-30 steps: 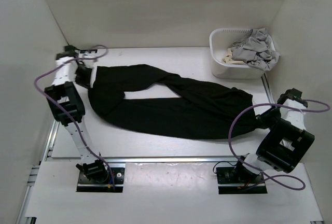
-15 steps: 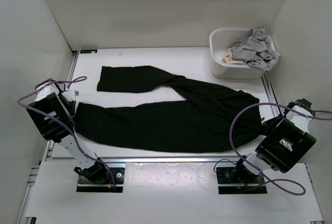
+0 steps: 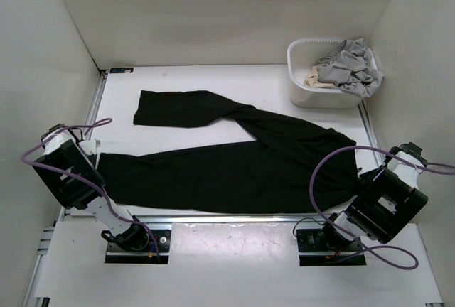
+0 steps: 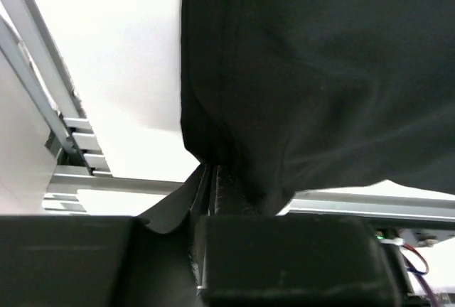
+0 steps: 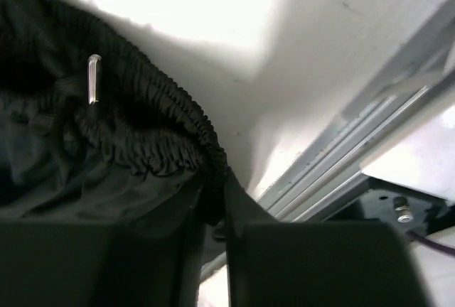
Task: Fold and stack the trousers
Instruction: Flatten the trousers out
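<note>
— Where are the trousers (image 3: 234,165) found?

— They are spread flat on the white worktop (image 3: 213,79), nearly from one side to the other. The waist is placed at the right, close to the near edge. One leg is laid along the near edge toward the left; the other is angled away toward the far left corner, and a wedge of bare worktop is left between the two.

— How is the left pincer (image 4: 211,179) set?

— It is closed tight. The end of the near leg is pinched in it, and the black cloth is seen rising out of the closed fingers and fanning wide above them.

— And the right pincer (image 5: 215,200)?

— Its fingers are held almost together, with only a narrow slit between them. The gathered waistband (image 5: 142,115) is drawn down into that slit and is gripped there. A small pale cord tip (image 5: 93,78) is seen lying on the ruffled elastic.

— What else is seen on the worktop?

— A white basket (image 3: 302,90) is set at the far right corner, close to the trousers. A grey garment (image 3: 348,65) is heaped in it and draped over its rim, and a beige cloth (image 3: 313,76) is tucked beside that.
</note>
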{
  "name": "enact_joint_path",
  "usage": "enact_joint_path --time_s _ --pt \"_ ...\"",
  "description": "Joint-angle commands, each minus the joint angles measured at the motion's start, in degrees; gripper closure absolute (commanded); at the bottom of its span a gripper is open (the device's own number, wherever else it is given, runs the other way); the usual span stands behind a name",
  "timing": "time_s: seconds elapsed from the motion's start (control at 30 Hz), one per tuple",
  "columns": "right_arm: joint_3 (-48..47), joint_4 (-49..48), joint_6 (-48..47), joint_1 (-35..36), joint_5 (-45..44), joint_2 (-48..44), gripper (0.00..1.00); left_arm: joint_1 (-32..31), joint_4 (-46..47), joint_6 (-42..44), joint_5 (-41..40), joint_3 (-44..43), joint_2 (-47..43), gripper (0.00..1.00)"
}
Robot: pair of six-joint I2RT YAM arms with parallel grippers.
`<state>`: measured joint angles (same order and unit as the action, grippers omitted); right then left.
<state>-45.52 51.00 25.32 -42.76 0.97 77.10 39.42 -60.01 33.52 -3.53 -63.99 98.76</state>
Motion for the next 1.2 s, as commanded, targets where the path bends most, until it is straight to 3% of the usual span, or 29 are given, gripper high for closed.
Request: enact_joint_path --time_s 0.0,0.03,0.07,0.13,0.23,0.3,0.43,0.6,0.73,0.93,1.07,1.17 --pt "0.87 1.20 0.17 -0.48 -3.87 -1.68 0.70 1.01 1.21 2.42 -2.53 1.14 -3.22 0.77" --pt "0.87 1.73 0.17 -0.48 -3.87 -1.69 0.58 1.01 1.21 2.43 -2.53 1.14 -3.22 0.63" --pt "0.17 1.73 0.17 -0.48 -3.87 -1.69 0.39 1.01 1.21 2.43 -2.53 0.54 -3.22 0.39" --pt "-1.76 2.52 0.17 0.92 -6.93 -2.21 0.33 1.01 0.34 2.43 -1.49 -1.39 -3.22 0.31" --pt "-5.79 4.98 0.17 6.36 -10.36 -2.92 0.30 0.48 -4.82 2.43 5.69 -10.60 -3.83 0.29" --pt "-8.43 5.51 0.17 12.51 -12.75 -3.45 0.30 -3.11 -6.34 3.13 13.79 -17.99 -3.84 0.29" --pt "-16.34 7.70 0.69 21.91 -20.29 -2.58 0.27 -12.94 -6.35 1.39 16.36 -26.61 1.06 0.26" --pt "-24.26 4.38 -1.32 21.93 -18.12 4.80 0.25 -21.21 -5.57 -3.80 16.53 -41.72 15.29 0.21" --pt "-31.63 1.29 -3.69 21.93 -10.30 15.07 0.24 -26.57 -5.56 -5.57 18.56 -59.01 28.48 0.18" --pt "-41.13 -1.69 -2.65 21.93 -9.15 27.83 0.24 -33.70 2.60 -5.04 12.33 -56.96 35.18 0.02" --pt "-41.67 -4.06 -1.51 21.93 -6.07 32.49 0.24 -34.32 5.52 -5.74 8.29 -55.02 37.99 0.04" --pt "-41.67 -5.73 -0.19 22.46 -4.32 34.34 0.24 -34.32 6.13 -5.22 6.25 -55.02 40.54 0.17"
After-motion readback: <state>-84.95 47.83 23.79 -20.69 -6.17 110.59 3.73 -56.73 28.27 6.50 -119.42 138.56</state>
